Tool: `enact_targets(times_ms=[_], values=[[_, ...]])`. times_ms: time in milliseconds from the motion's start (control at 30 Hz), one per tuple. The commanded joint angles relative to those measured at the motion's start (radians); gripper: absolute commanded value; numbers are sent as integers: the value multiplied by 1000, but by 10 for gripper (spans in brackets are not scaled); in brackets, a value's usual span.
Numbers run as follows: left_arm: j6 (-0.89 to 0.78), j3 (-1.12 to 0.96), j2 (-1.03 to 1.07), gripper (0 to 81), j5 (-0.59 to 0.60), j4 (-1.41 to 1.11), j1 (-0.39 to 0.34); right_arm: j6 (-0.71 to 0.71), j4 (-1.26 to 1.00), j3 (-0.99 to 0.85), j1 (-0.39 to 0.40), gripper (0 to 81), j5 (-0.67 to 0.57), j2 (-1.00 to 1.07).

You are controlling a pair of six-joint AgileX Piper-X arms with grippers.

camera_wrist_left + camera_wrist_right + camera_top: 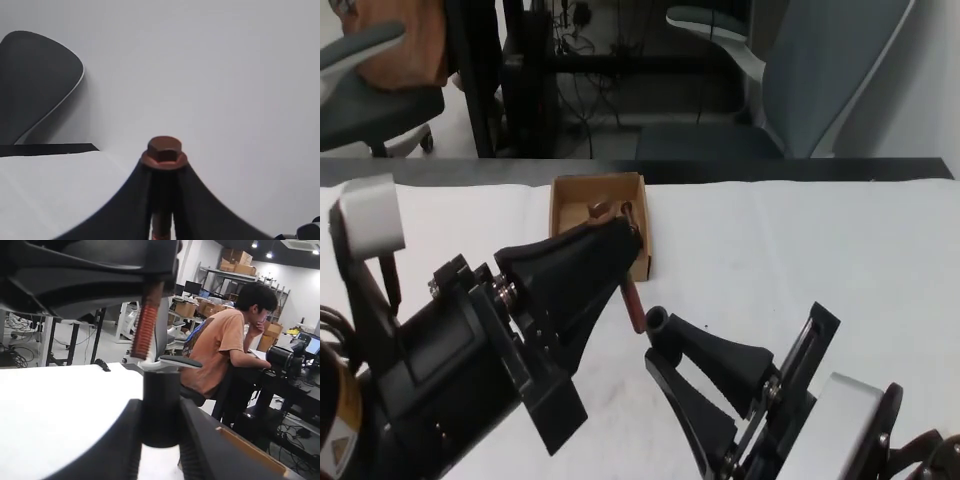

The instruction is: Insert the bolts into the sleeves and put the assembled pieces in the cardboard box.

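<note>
A copper hex bolt (633, 305) hung tilted just in front of the open box (560, 215), tip near the mouth of an upright black sleeve (658, 322).

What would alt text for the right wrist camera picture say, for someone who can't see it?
The right gripper holds a black sleeve upright over the white bench. The left gripper holds a reddish threaded bolt, slightly tilted, just above the sleeve's mouth, not yet inside.

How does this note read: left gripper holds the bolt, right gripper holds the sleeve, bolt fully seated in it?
Not seated: the right wrist view shows the bolt with its threads bare, outside the sleeve. Bolt in left gripper, sleeve in right gripper: correct.
</note>
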Motion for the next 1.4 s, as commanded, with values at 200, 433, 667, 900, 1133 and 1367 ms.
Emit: enact_targets(times_ms=[200, 433, 667, 900, 1133, 1367], values=[[60, -1, -13, 17, 8, -30, -2, 22, -19, -12, 2, 6, -39, -4], [57, -1, -13, 17, 50, -27, -2, 94, -19, -35, 2, 6, -64, -4], [57, -1, -13, 17, 65, -27, -2, 94, -13, -68, 2, 6, -64, -4], [98, -1, -13, 17, 82, 69, -2, 94, -13, -74, 2, 6, -64, -4], [173, -1, -13, 17, 51, 102, -2, 102, -13, -74, 2, 6, -69, -4], [198, -1, -13, 17, 38, 102, 0, 207, -13, -74, 2, 6, -82, -4]])
